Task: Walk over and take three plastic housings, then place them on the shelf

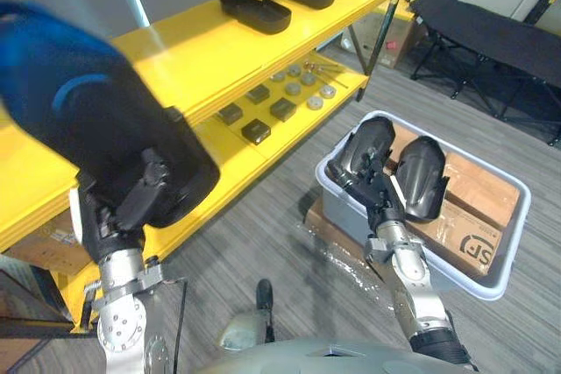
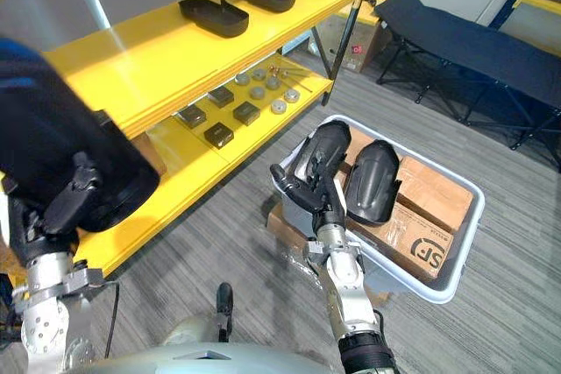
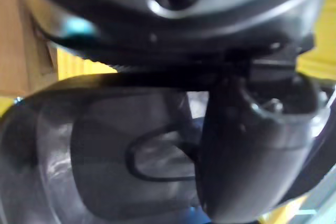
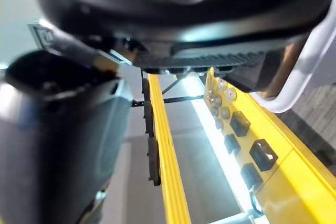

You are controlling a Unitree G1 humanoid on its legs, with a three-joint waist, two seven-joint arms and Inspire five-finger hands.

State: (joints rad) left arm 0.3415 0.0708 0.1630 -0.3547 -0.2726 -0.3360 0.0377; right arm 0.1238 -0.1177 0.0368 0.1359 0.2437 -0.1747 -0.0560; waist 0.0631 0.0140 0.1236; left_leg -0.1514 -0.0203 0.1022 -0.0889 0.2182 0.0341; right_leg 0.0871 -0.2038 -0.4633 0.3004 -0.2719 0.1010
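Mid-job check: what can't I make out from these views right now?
Shelf top beneath the held housing in the left robot hand: hidden by it, both eye views.
Bin floor: covered by cardboard, the loose housing and the housing under the open right robot hand.
Lower-shelf parts: too small to identify.

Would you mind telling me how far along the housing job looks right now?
Done: three shelved housings lie on the yellow shelf. In hand: the left hand holds a raised housing; the right hand is open at a bin housing in the grey bin. Left: placing the raised housing; a loose housing lies beside the bin housing.
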